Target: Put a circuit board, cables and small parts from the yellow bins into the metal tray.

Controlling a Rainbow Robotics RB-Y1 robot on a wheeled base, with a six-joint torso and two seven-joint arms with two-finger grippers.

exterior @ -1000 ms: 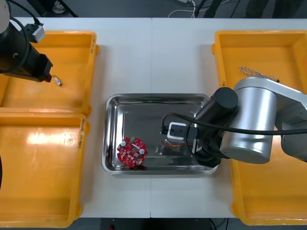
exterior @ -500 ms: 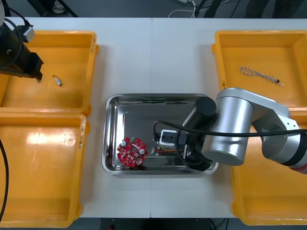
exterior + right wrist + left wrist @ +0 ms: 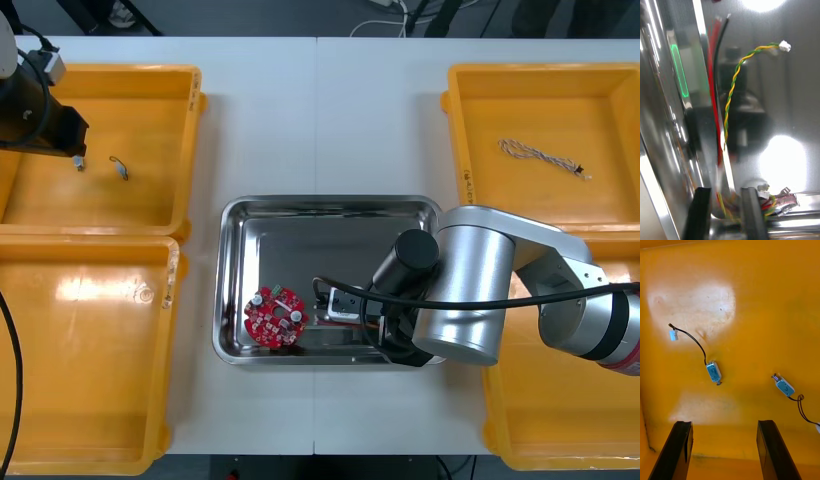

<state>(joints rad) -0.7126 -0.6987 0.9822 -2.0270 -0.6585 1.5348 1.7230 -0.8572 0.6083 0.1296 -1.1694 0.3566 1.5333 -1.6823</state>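
Note:
My right gripper is low inside the metal tray, opening to let go of a red and yellow cable. The cable's strands run from between the fingers along the shiny floor to a white plug. In the front view this gripper sits just right of the round red circuit board, which lies in the tray's near left part. My left gripper hangs open over the far left yellow bin. Two small metal parts with black leads lie on the bin floor beyond its fingers.
A twisted cable lies in the far right yellow bin. The near left bin and the near right bin flank the tray. The right arm's grey body covers the tray's right end.
My right arm has slid left and toward the near wall inside the tray, closer to the circuit board, and is letting go of the cable. My left gripper shifted left, uncovering a second small part.

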